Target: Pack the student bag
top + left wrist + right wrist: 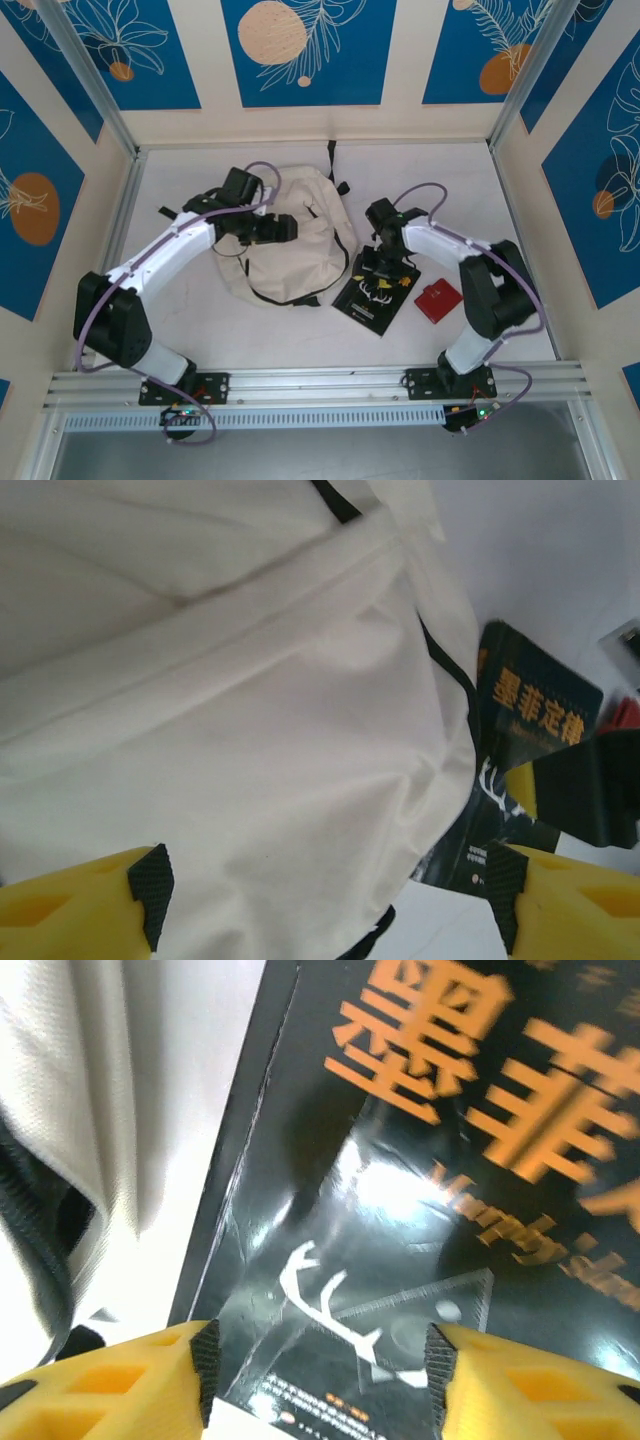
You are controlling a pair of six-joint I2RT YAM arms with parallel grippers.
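White tabletop [220,330] bears student bag [315,250], long axis near-to-far.

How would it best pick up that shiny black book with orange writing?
Likely one long edge of the glossy black paperback book, right hand coming straight down: it lies flat on the white table, leaving only thin edges to pinch.

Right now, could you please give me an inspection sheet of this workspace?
Surface: white table, no spills seen.
Job's things: student bag lying at the centre; black book and red item lie to its right, outside it.
Clutter: nothing seen.
Hands: left hand open over the bag's fabric; right hand open just above the book's cover.
Cables: lilac cable looped along each arm.
Surroundings: blue leaf-print wall panels; metal rail at the near edge.
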